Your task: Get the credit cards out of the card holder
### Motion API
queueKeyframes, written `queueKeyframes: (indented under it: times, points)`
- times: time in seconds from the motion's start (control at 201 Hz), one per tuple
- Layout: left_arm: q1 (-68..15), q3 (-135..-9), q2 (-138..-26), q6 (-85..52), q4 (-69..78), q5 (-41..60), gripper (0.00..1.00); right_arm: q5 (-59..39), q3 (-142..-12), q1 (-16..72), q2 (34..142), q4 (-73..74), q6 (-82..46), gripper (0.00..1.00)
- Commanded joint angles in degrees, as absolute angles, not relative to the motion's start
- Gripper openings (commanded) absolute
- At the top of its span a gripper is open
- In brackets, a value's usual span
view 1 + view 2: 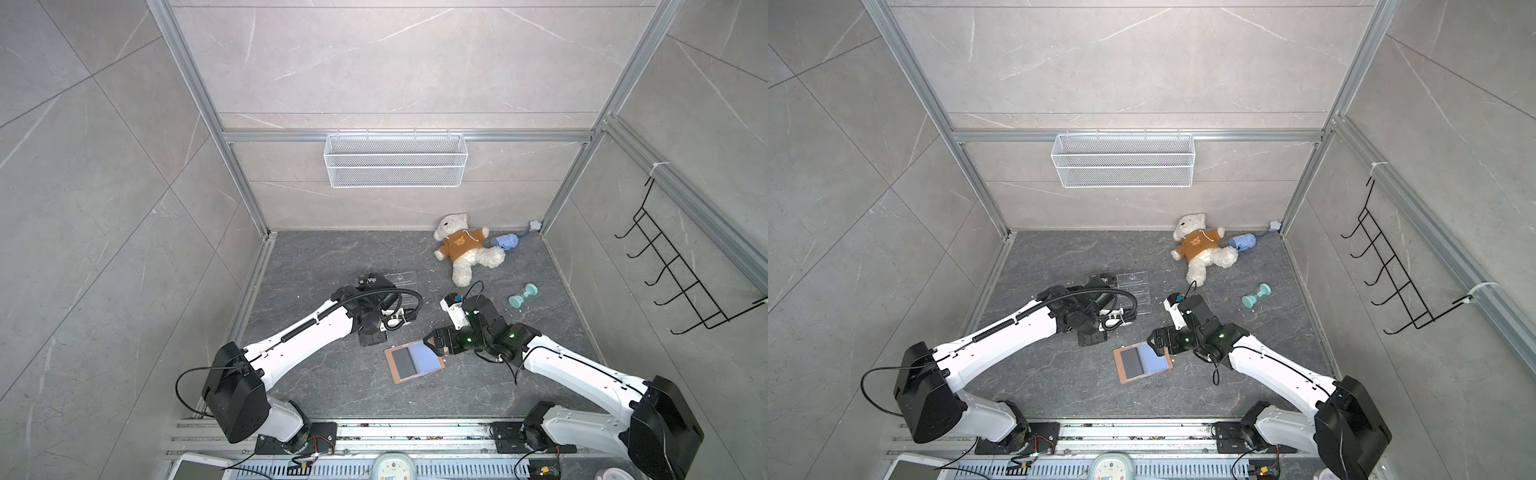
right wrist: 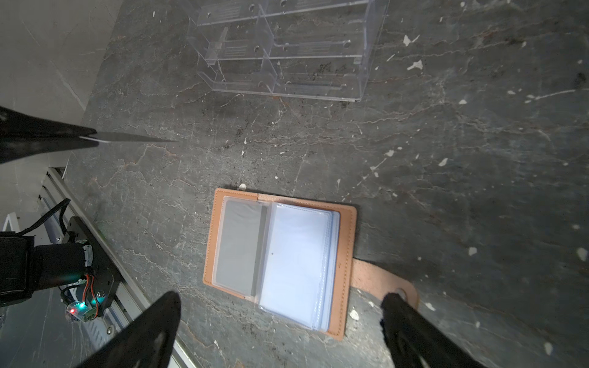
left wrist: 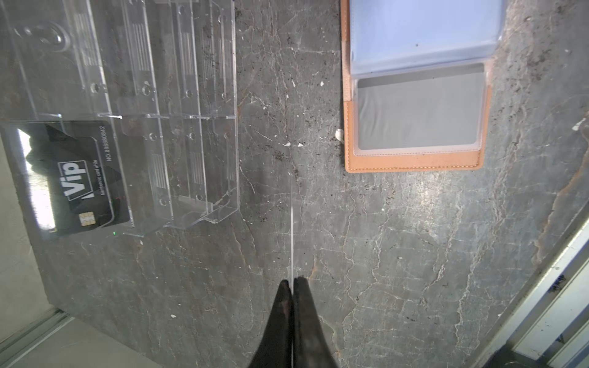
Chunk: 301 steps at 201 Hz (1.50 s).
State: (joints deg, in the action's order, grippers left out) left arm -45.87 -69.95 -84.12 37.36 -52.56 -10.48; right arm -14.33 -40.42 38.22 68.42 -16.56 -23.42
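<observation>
Tan-brown leather card holder [image 2: 345, 255] lies open on the dark stone tabletop [image 2: 446, 143], pale blue sleeves [image 2: 299, 255] up; right gripper [image 2: 280, 298] hangs spread wide directly over it; beside it, left gripper [image 3: 291, 282] pinches a thin dark card [image 2: 134, 137] edge-on; a black "Vip" card [image 3: 79, 181] sits at the clear acrylic rack [image 3: 191, 95], well apart from the holder.

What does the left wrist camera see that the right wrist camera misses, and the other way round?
Only the left wrist view: a black Vip card, face up at the clear rack; in it or beside it, I cannot tell. Only the right wrist view: the brown strap tab and the open right gripper. Both: the open holder, the rack, and the left gripper shut on a second card, seen edge-on.
</observation>
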Motion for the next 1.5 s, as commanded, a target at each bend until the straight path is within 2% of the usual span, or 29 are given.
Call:
queueKeyframes:
  times: [0.0,0.722,1.493]
  points:
    - [-44.4,-72.9,-85.3,40.3,-51.5,-11.9,0.00,-14.1,-42.6,38.2,69.1,-18.0,-21.8,1.00]
    - [-35.8,-80.4,-90.0,47.1,-49.2,-10.1,0.00,-13.7,-42.8,38.2,70.2,-18.3,-21.3,1.00]
    - [-31.1,-86.8,-95.4,50.9,-47.0,-7.8,0.00,-14.2,-43.8,38.2,71.0,-18.2,-21.7,1.00]
